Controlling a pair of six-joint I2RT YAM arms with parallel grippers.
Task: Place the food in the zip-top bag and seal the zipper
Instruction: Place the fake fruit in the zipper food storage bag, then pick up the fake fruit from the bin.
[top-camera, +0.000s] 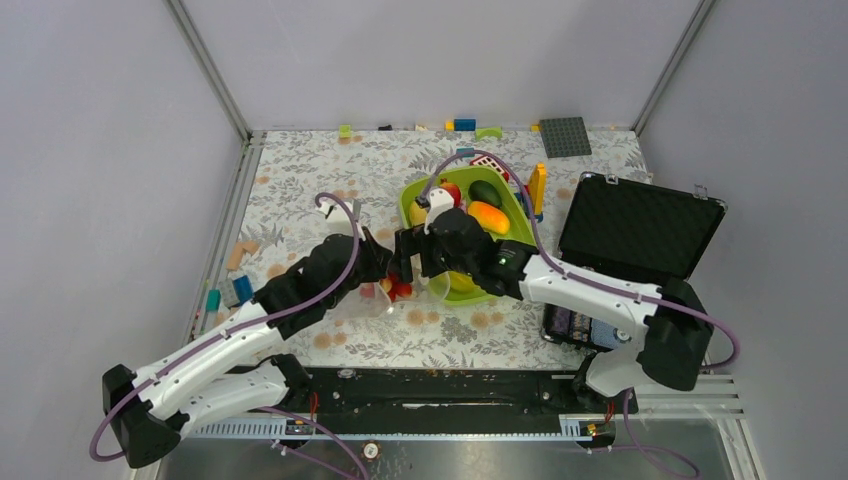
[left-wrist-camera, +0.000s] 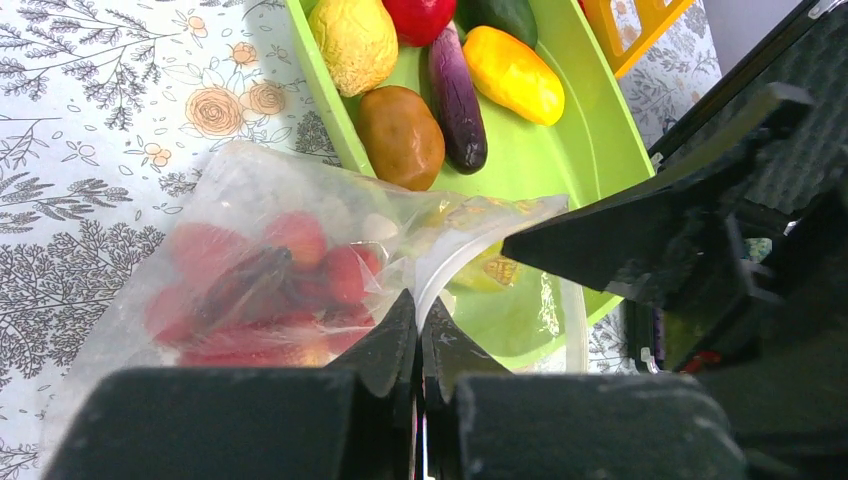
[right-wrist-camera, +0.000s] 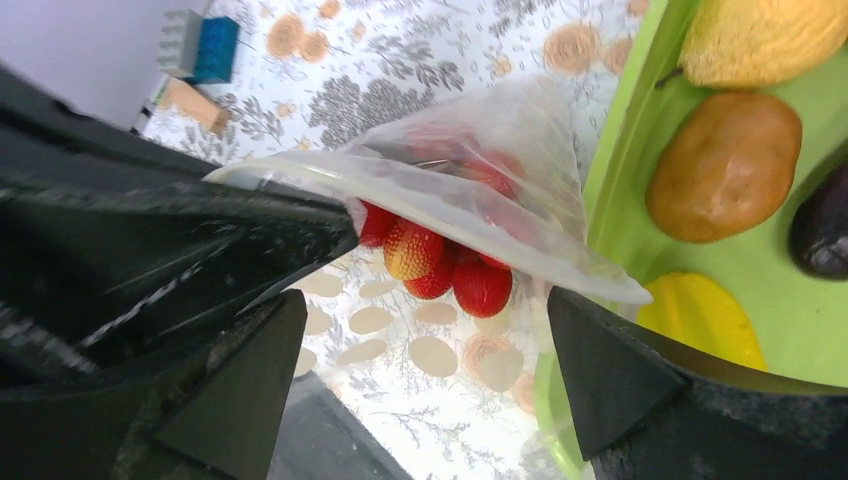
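Red fruit (left-wrist-camera: 338, 275) inside zip-top bag (left-wrist-camera: 262, 178)

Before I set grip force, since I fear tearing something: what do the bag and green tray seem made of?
Zip-top bag: thin clear plastic film, glossy; it crumples and red fruit shows through. Green tray: apparently rigid moulded plastic, smooth, with a soft sheen on its wall.

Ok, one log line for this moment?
left gripper shut on clear plastic zip-top bag | right gripper open near bag | red toy strawberries inside | bag unsealed
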